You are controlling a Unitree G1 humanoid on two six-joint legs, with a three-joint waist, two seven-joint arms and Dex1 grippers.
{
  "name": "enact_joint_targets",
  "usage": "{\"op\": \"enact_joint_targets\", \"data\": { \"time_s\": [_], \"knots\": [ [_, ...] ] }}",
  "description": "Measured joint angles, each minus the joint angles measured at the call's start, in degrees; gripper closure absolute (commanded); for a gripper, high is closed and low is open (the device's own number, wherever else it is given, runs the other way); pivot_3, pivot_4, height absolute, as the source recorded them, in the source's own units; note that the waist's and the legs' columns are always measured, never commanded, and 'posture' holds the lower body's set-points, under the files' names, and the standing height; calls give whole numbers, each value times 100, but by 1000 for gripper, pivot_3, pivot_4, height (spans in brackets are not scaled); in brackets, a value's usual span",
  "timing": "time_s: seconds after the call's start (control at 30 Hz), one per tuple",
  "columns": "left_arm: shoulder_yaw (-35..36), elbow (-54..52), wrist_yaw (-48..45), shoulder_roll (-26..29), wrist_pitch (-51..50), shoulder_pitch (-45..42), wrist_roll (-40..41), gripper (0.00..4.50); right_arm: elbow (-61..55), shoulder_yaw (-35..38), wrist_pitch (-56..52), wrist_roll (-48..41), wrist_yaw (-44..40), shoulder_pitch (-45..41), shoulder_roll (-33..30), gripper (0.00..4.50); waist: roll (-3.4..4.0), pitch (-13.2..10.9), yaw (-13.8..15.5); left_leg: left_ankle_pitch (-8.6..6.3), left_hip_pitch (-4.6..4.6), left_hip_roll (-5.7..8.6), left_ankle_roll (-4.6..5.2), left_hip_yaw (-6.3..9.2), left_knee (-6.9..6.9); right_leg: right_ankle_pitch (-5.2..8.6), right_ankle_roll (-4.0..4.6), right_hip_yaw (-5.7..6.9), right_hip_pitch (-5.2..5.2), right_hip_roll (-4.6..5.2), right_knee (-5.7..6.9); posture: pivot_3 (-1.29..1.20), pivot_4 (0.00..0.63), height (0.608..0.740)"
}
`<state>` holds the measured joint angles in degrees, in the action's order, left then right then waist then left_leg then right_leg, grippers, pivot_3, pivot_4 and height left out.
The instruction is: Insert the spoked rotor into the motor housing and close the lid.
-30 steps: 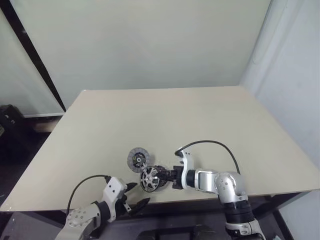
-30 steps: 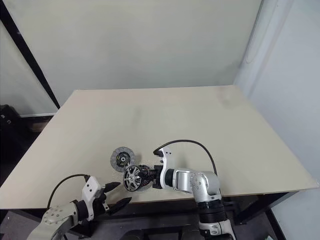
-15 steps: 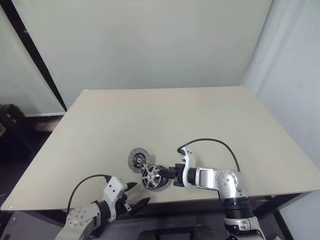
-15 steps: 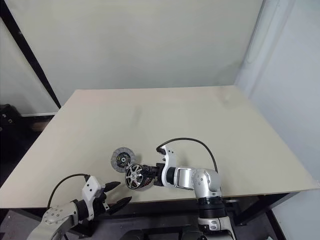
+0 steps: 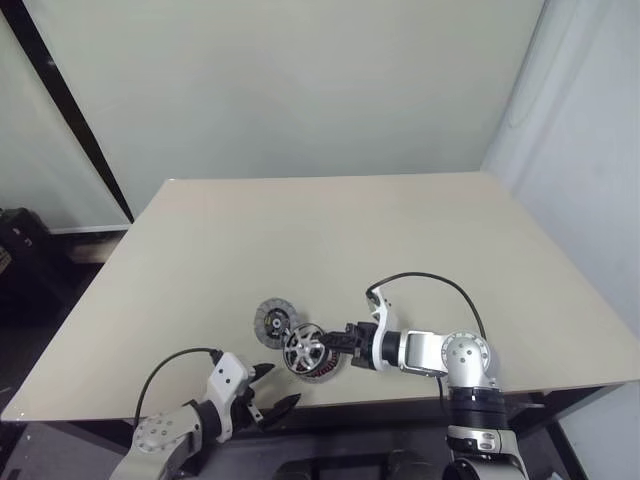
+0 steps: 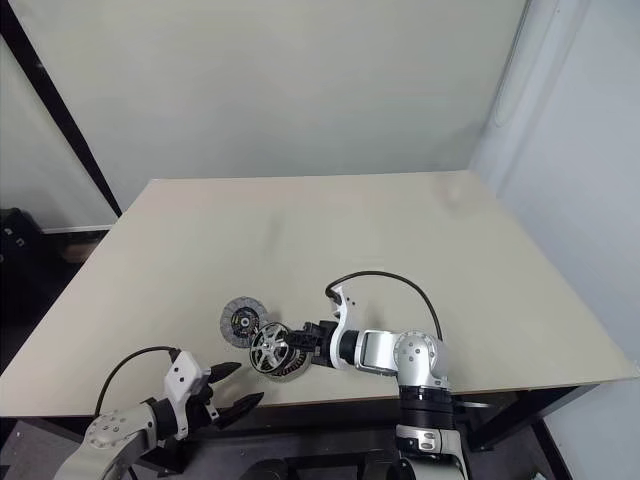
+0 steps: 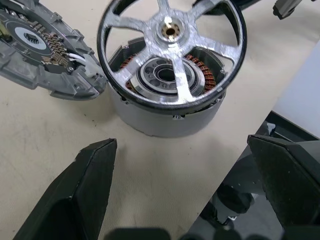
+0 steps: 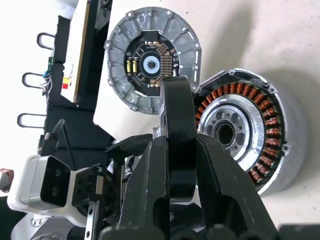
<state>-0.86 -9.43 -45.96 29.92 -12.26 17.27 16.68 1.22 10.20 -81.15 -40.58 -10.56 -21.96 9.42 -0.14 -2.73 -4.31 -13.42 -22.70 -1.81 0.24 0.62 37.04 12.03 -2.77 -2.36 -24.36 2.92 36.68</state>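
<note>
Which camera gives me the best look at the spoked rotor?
The left wrist view: the spoked rotor faces the lens, spokes and hub plain, hovering over the motor housing. The right wrist view shows it edge-on, clamped in the right end effector. The eye views show it small.

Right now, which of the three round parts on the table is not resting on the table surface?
The spoked rotor: the right gripper holds it by the rim, tilted above the motor housing. The housing and the lid both rest on the table.
</note>
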Motion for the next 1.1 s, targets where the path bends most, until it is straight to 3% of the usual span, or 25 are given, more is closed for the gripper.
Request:
{"op": "enact_joint_targets", "data": {
  "time_s": [0.6,0.8,1.1],
  "knots": [
    [-4,0,-3,0,11,1,-6,0,84,-206,350,51,18,106,-114,4107,0,0,-1,0,0,0,0,0,-1,0,0,0,-1,0,-1,0,0,740],
    [-4,0,-8,0,11,2,-6,0,110,-320,462,140,-33,221,-199,2086,1,0,0,0,0,-1,0,0,-2,0,0,0,-1,0,-1,0,0,740],
    [-4,0,-31,0,11,-7,-9,0,-254,-435,506,129,-121,218,-361,2086,1,0,0,0,-1,0,0,0,-2,0,0,0,-2,0,-1,0,0,740]
  ]
}}
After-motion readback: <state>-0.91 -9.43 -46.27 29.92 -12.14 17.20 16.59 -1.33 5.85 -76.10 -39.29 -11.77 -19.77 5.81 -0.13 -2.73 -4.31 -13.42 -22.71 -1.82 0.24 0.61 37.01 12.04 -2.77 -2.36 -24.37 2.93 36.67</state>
